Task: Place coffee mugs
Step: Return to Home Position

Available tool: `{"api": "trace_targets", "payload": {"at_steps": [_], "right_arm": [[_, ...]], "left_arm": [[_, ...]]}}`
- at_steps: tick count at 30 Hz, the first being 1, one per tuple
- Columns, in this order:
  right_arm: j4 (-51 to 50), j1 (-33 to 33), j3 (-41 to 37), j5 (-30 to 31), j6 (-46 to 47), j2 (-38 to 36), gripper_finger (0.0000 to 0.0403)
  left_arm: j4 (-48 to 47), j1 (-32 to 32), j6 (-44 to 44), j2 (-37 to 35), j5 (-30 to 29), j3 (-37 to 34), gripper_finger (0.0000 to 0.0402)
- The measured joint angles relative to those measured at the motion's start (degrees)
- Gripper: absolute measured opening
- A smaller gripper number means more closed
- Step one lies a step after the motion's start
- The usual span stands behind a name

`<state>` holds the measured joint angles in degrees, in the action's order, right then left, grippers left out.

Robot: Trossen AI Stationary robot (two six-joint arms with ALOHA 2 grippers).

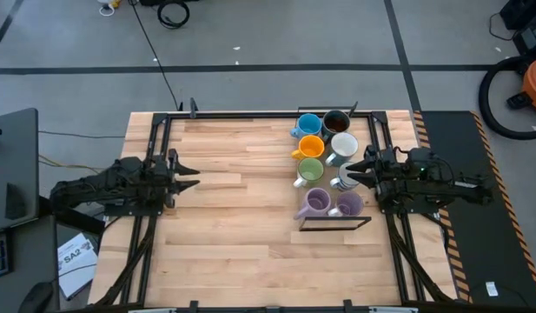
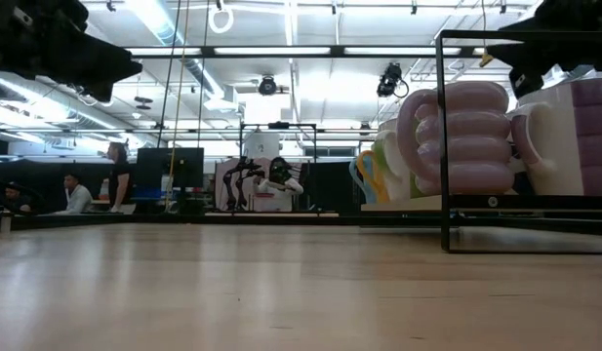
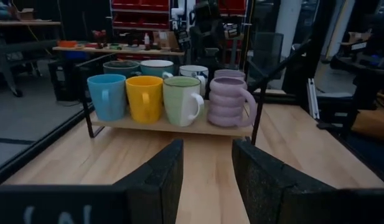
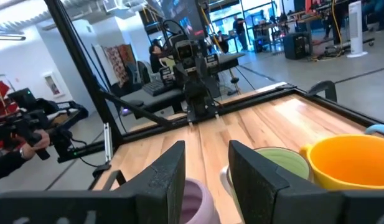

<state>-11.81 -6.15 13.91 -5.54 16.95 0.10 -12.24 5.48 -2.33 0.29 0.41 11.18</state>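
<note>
Coffee mugs (image 1: 324,165), eight in all, in two rows on a black-framed shelf (image 1: 335,224) on the right half of the bench (image 1: 233,235).

High view: from far end to near end, blue mug (image 1: 308,124) beside dark brown mug (image 1: 336,122), orange-yellow mug (image 1: 311,147) beside white mug (image 1: 343,146), green mug (image 1: 310,169) beside a second white mug (image 1: 340,182), then two purple mugs (image 1: 317,202) side by side. Left gripper (image 1: 195,174) over the bench's left side, well apart from the shelf, pointing toward it. Right gripper (image 1: 347,175) at the shelf's right side, tips overlapping the second white mug.

Low view: nearest, a ribbed purple mug (image 2: 461,136), then a white one (image 2: 554,146) just beside it; green, yellow and blue edges behind. Dark arm parts in both upper corners. Far back in the room, three people (image 2: 76,195) at the left.

Left wrist view: blue, orange-yellow, green and ribbed purple in a front row on the shelf's wooden board (image 3: 148,126), handles facing this way; four more behind. Jaws parted moderately, nothing between, only bare bench.

Right wrist view: orange-yellow (image 4: 350,162), green (image 4: 282,163) and purple (image 4: 195,199) rims close below; the left arm (image 4: 195,81) across the bench. Jaws parted narrowly, empty.
</note>
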Motion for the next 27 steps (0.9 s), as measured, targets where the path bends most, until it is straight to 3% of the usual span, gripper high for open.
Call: {"api": "trace_targets", "payload": {"at_steps": [7, 27], "right_arm": [[2.20, 0.00, -2.02, -0.02, 0.03, 0.02, 0.0129], [14.15, 0.00, -11.30, 0.00, 0.64, 0.02, 0.0129]], "left_arm": [[-0.44, 1.11, -0.41, 0.03, 2.92, -0.51, 0.0144], [-0.36, 1.11, -1.57, -0.01, 2.99, -0.48, 0.0144]]}}
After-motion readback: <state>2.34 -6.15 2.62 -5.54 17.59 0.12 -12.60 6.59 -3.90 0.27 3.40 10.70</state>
